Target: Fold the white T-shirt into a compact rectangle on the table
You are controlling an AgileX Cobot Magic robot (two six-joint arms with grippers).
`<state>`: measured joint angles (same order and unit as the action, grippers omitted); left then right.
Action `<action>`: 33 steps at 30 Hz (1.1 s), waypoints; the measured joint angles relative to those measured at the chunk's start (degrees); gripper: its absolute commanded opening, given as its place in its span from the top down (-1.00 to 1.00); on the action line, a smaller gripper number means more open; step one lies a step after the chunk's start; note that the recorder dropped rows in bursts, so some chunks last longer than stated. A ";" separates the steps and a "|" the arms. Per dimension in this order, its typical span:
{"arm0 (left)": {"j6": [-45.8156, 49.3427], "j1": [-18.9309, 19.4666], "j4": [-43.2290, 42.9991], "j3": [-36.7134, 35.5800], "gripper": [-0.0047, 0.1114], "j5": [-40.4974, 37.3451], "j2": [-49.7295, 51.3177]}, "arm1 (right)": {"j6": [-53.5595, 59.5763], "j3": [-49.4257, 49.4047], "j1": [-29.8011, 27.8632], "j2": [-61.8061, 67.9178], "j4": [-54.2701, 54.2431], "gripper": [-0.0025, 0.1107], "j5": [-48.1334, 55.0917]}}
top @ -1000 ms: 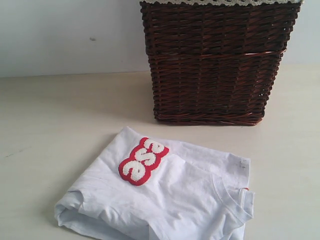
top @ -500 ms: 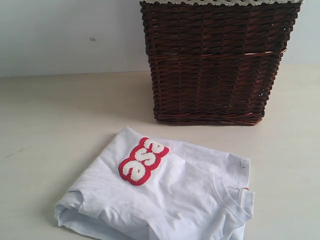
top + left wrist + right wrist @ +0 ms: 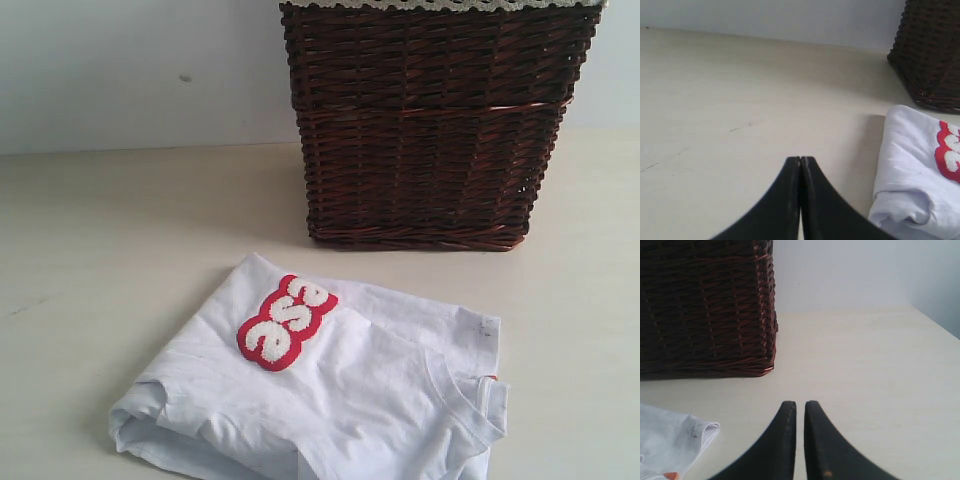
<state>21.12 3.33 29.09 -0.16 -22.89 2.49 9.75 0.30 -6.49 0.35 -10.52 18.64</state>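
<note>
- Tabletop (image 3: 120,220), in the exterior view, carries the white T-shirt (image 3: 350,400) on its near part, folded into a rough rectangle. The red patch (image 3: 287,322) with fuzzy white letters faces up on the shirt's far left part. The collar (image 3: 465,410) lies at the near right, with an orange tag (image 3: 492,378) showing beside it. A dark wicker basket (image 3: 430,130) stands farther off, apart from the shirt.
- Left wrist view: the left pincer (image 3: 800,159) is pressed together, tips touching, pinching nothing, over bare tabletop (image 3: 740,100). The white T-shirt (image 3: 910,165) lies near it without touching. A corner of the wicker basket (image 3: 932,50) stands beyond.
- Right wrist view: the right pincer (image 3: 800,404) is all but pressed together, with only a thin slit and nothing in it, over bare tabletop (image 3: 865,365). A corner of the white T-shirt (image 3: 670,445), with the orange tag (image 3: 671,475), lies near but apart. The wicker basket (image 3: 705,305) stands farther off.
</note>
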 measured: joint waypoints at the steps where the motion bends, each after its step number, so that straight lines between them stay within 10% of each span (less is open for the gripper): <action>1: 0.00 0.00 0.00 0.00 0.92 0.00 0.00 | 0.00 0.00 0.00 0.00 0.00 0.83 0.00; 33: 0.00 0.00 0.00 0.00 0.92 0.00 -2.14 | 0.00 0.00 0.00 0.00 0.00 0.83 0.00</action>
<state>21.12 3.33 29.09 -0.16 -22.89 0.35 9.75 0.30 -6.49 0.35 -10.52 18.64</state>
